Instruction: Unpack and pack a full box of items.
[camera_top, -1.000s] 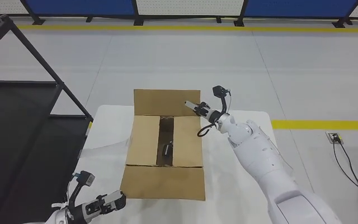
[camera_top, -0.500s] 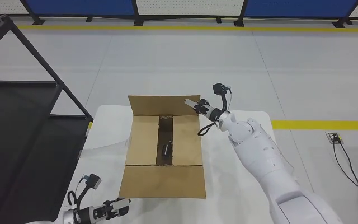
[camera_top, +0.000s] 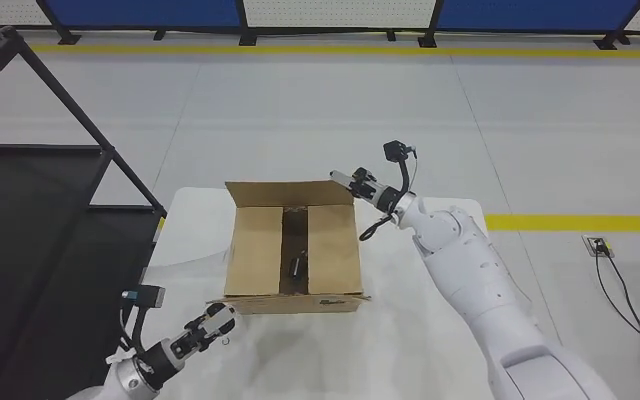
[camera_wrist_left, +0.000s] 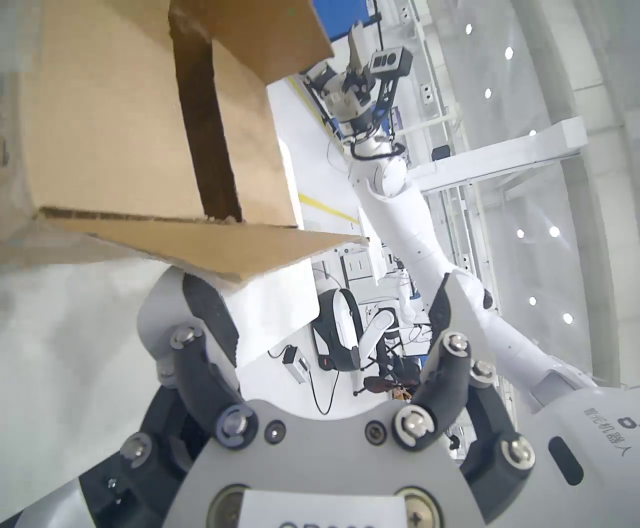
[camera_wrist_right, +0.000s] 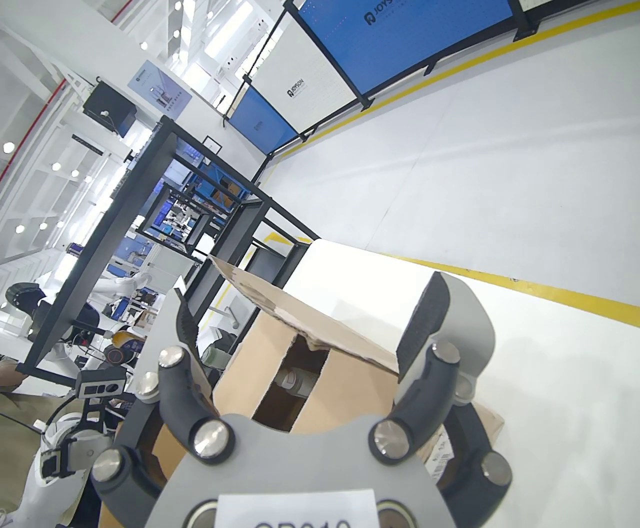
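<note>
At the lower left of the top view, the left gripper (camera_top: 222, 320) is seen just off the near left corner of the box (camera_top: 335, 290), its fingers spread wide and nothing held between them; in the left wrist view the edge of the near flap (camera_wrist_left: 200, 245) is found right over one fingertip, though contact cannot be confirmed. The box is placed at the middle of the white table (camera_top: 420, 330). The near flap stands lifted, so it is seen almost edge-on. Behind it, the two inner flaps (camera_top: 255, 250) are laid flat over the opening, with a dark slit left between them, through which a small dark item (camera_top: 297, 266) can be made out. At the far side, the far flap (camera_top: 285, 192) is tilted upward, and at its right end the right gripper (camera_top: 342, 178) is positioned, likewise open and empty, one finger on either side of that flap's corner. The closing of the box is judged to be under way: the inner flaps are already closed, and the outer flaps are raised but remain to be folded in over them.
</note>
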